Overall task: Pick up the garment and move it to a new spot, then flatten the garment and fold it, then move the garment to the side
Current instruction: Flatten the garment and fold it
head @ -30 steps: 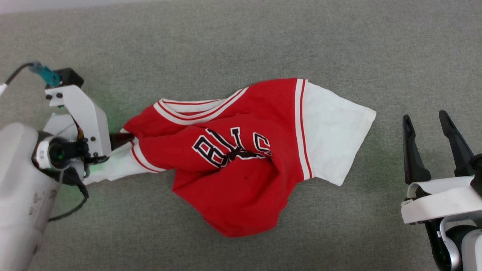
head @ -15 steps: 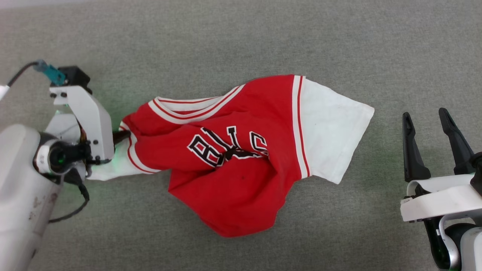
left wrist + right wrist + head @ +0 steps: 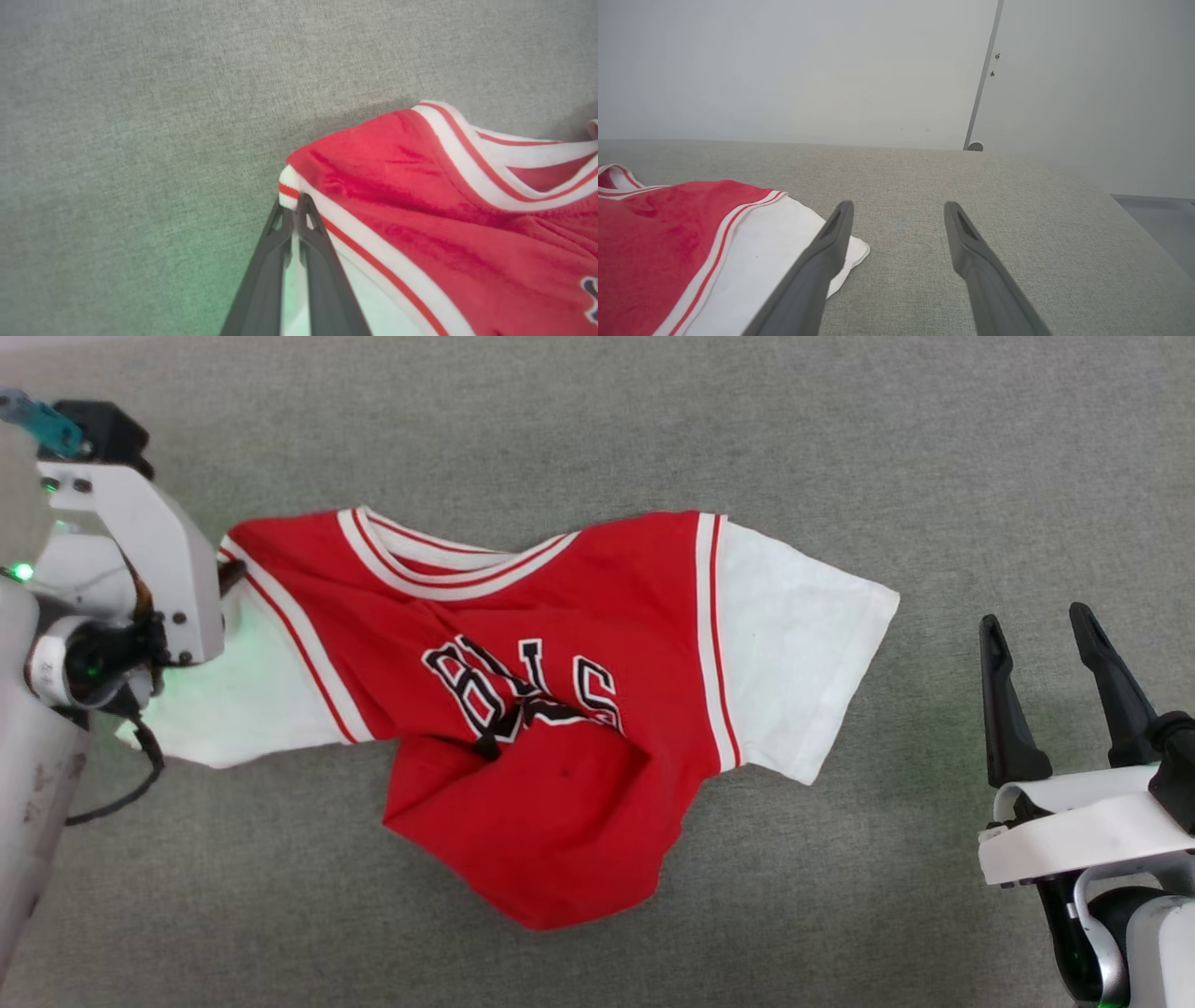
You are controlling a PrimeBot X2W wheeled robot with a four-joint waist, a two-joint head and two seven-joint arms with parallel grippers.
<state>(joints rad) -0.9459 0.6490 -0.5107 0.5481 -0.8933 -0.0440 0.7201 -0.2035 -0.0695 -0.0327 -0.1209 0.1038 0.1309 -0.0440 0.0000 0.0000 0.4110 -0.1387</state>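
Crumpled garment (image 3: 551, 821) on grey mat (image 3: 653, 420); left gripper (image 3: 294, 207) pinching garment's shoulder seam (jaws tight); right gripper (image 3: 1034, 618) clear of garment, spread, empty.

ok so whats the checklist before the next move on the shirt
1. left claw shut on the shirt at the shoulder trim: ok
2. right claw open, clear of the cloth: ok
3. shirt lying flat: not ok, body bunched below the lettering
4. sleeve near the right claw spread out: ok
5. how many layers the left claw pinches: cannot tell
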